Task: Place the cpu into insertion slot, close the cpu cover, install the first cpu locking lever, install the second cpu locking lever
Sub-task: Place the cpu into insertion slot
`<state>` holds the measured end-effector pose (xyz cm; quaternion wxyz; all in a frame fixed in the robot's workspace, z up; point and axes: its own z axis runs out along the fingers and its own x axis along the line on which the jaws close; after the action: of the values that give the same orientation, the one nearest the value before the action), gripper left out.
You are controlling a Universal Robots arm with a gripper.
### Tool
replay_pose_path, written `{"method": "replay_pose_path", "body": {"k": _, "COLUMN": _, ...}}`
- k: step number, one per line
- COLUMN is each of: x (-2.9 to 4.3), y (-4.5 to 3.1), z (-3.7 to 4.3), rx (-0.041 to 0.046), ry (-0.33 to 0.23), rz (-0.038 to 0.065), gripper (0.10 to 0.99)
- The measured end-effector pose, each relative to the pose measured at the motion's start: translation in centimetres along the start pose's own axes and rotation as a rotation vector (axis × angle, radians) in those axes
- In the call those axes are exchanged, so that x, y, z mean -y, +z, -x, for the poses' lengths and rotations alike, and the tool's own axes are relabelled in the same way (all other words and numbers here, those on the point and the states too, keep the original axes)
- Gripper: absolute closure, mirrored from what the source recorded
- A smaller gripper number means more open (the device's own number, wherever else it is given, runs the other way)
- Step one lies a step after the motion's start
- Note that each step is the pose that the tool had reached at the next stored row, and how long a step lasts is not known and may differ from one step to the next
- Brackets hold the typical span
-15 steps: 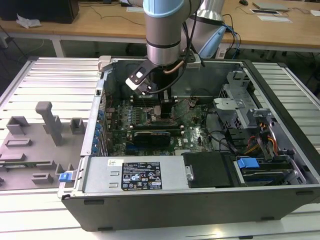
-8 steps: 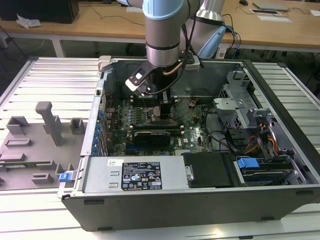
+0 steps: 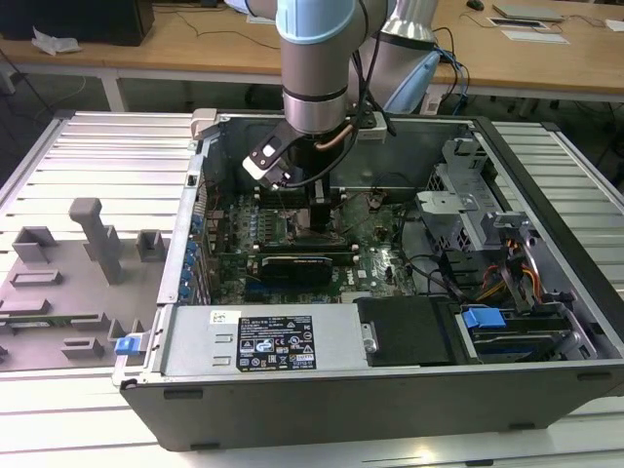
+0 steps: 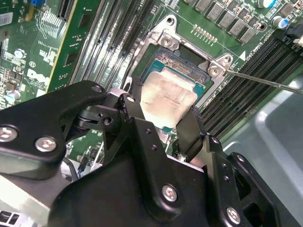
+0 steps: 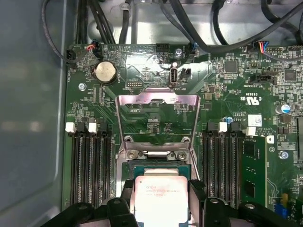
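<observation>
Tool (image 4: pixel 163 112) with cpu (image 4: pixel 168 92) at insertion slot (image 4: pixel 183 61)

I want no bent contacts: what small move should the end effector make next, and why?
Probably lower straight down a little. The end effector grips the cpu over the insertion slot, the cpu cover stands open, and I cannot tell that the cpu is seated.

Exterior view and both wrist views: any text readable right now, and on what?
Print on the black-and-white label of the grey metal box: too small to read.
Markings on the pale silvery square cpu: faint, blurred, unreadable.
White markings on the green circuit board: "US" is readable, most others too small to read.
Little else can be quoted.
</observation>
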<state>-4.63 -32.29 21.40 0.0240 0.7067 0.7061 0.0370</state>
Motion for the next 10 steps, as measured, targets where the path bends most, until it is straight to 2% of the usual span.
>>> {"method": "replay_pose_path", "body": {"k": 10, "x": 0.18, "y": 0.97, "z": -0.30, "rx": 0.0023, "ry": 0.026, "rz": -0.002, "gripper": 0.545}}
